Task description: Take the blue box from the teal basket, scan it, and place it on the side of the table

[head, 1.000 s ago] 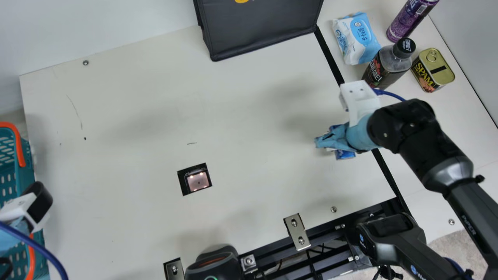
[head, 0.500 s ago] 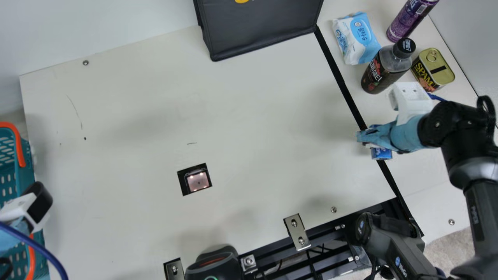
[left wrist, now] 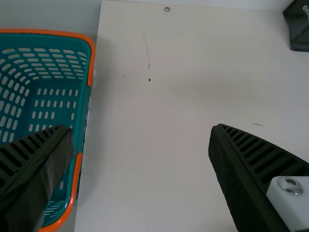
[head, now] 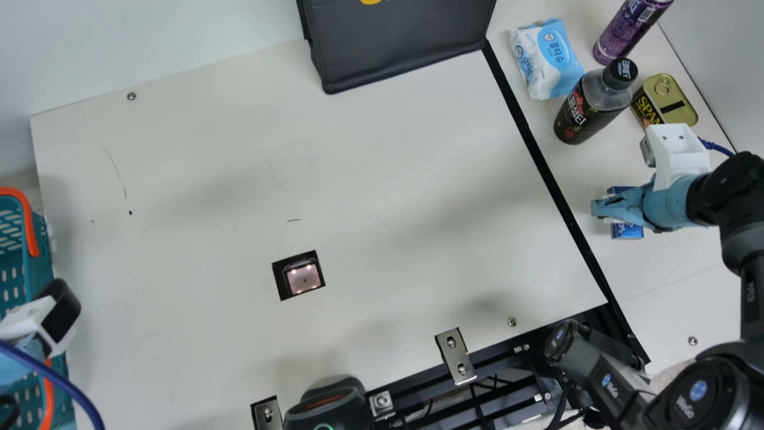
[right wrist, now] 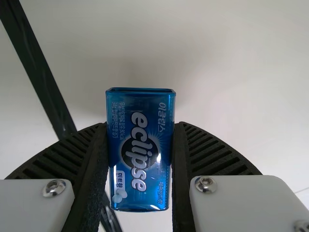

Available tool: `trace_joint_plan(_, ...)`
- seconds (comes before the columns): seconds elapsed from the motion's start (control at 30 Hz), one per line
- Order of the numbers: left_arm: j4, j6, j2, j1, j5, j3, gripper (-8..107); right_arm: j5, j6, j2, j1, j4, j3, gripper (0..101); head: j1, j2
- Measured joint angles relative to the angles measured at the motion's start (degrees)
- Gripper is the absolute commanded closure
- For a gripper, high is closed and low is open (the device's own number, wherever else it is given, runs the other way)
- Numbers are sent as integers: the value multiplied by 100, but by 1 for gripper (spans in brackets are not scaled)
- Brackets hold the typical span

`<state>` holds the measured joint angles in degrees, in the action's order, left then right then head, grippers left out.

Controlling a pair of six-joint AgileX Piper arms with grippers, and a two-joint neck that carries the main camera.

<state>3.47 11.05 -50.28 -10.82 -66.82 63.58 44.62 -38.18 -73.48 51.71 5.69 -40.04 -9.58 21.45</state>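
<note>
the right gripper (head: 598, 209) grips the blue box (right wrist: 140, 150) upright between its two fingers, pressed on both sides; box and gripper are at the side of the table (head: 662, 263), past the black strip (head: 558, 185); the left gripper (head: 12, 373), at the teal basket (left wrist: 48, 33), has its fingers spread wide apart

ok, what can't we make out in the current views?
- Blue box, far face: turned away from the camera, right wrist view.
- Blue box, middle: under the right gripper, main view.
- Teal basket, far-left part: cut by the left edge, left wrist view.
- Tin, near end: behind the right arm's white mount, main view.
</note>
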Motion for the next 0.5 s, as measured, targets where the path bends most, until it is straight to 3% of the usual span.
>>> trace_joint_plan(0.5,0,0,0,0,0,0,9,-406,-1253,-573,-9,381,-316,101,0,0)
